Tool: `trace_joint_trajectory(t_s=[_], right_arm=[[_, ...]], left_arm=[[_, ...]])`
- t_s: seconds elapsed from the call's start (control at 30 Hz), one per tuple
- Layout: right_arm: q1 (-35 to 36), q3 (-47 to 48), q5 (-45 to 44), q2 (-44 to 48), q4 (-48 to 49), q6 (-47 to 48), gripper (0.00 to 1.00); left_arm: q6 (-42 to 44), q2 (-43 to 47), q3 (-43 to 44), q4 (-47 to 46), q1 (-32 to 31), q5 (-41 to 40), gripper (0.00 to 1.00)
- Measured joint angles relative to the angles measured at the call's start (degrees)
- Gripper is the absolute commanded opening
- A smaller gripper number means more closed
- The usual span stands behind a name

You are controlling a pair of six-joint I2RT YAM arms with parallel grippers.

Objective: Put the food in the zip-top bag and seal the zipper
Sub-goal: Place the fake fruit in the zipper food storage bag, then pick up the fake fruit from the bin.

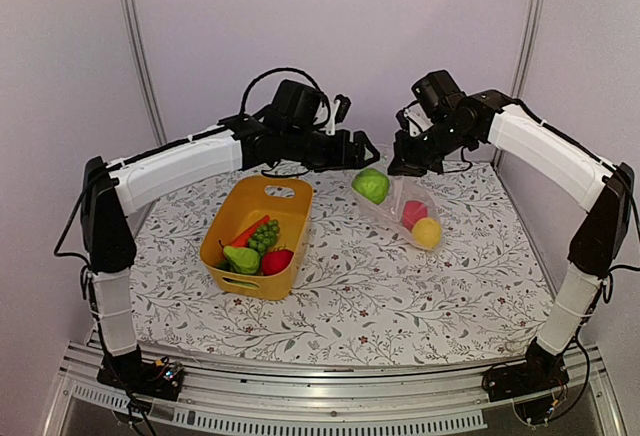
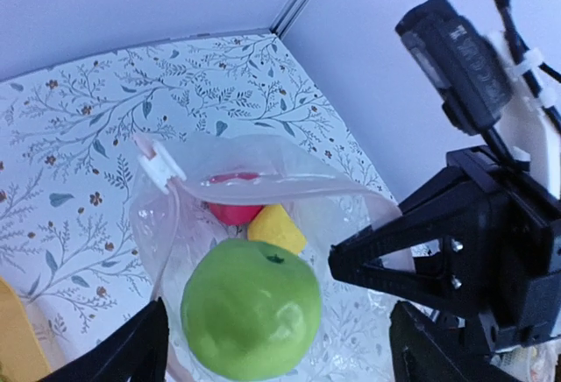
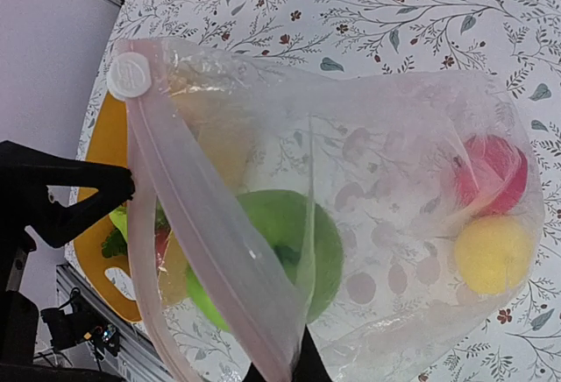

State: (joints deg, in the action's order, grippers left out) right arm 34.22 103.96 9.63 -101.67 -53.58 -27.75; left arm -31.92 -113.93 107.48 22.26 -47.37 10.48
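Cloth printed with leafy sprigs covers the table (image 1: pixel 400 306), and on it sit the two things I am working between. The yellow basket (image 1: pixel 250 284) lies to my left. The zip-top bag (image 1: pixel 395 206) lies to its right, toward the back, with its mouth lifted and facing the basket. My right gripper (image 3: pixel 279 366) is clamped on the bag's mouth edge and holds it up so that it gapes. My left gripper (image 2: pixel 279 338) is at that mouth with its jaws spread wide, one on each side of the green apple (image 2: pixel 252 307), and a clear gap shows on at least one side. I judge that the apple rests just inside the opening and is no longer gripped. Deeper in the bag a red round piece (image 3: pixel 491 172) and a yellow round piece (image 3: pixel 493 255) touch each other at the closed end. The basket holds a green pear (image 1: pixel 241 258), a bunch of green grapes (image 1: pixel 264 236), a carrot (image 1: pixel 248 229), a red piece and a dark green piece, so by my count three pieces are bagged and five are not. The zipper (image 3: pixel 206 224) runs unjoined along the raised lip, with its white slider tab (image 3: pixel 129 75) parked at one end. Sealing has not begun, and I would put the task a little under halfway.
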Motion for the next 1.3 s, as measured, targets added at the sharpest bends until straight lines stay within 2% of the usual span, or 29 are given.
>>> trace_joint_trajectory(t_s=[0.23, 0.37, 0.5, 0.63, 0.8, 0.97, 1.13, 1.3], right_arm=[[-0.9, 0.0, 1.2, 0.0, 0.0, -1.0, 0.0], [-2.3, 0.1, 1.2, 0.0, 0.0, -1.0, 0.0], [-3.7, 0.7, 0.3, 0.1, -0.2, -0.3, 0.0], [-4.2, 0.5, -0.1, 0.2, -0.4, 0.8, 0.0], [-4.2, -3.1, 0.3, 1.9, 0.2, 1.2, 0.0], [-4.2, -5.5, 1.6, 2.5, 1.3, 1.2, 0.0], [-4.2, -7.4, 2.5, 2.7, 2.3, 1.7, 0.0], [-4.2, -8.5, 3.0, 3.1, 3.2, 2.3, 0.0]], left_arm=[[3.1, 3.8, 3.3, 1.1, -0.2, -5.0, 0.95], [4.5, 10.5, 2.2, 3.6, 0.0, -9.7, 0.9], [4.8, 19.9, -5.9, 7.3, 1.2, -13.9, 0.79], [4.3, 26.1, -17.2, 13.3, 4.7, -14.4, 0.77], [4.3, 26.1, -25.3, 22.4, 8.2, -14.1, 0.75], [4.2, 24.8, -26.3, 29.5, 9.3, -13.6, 0.71], [1.4, 24.4, -26.9, 34.9, 9.8, -14.8, 0.79], [-6.3, 25.4, -30.8, 35.2, 10.0, -17.9, 0.81]])
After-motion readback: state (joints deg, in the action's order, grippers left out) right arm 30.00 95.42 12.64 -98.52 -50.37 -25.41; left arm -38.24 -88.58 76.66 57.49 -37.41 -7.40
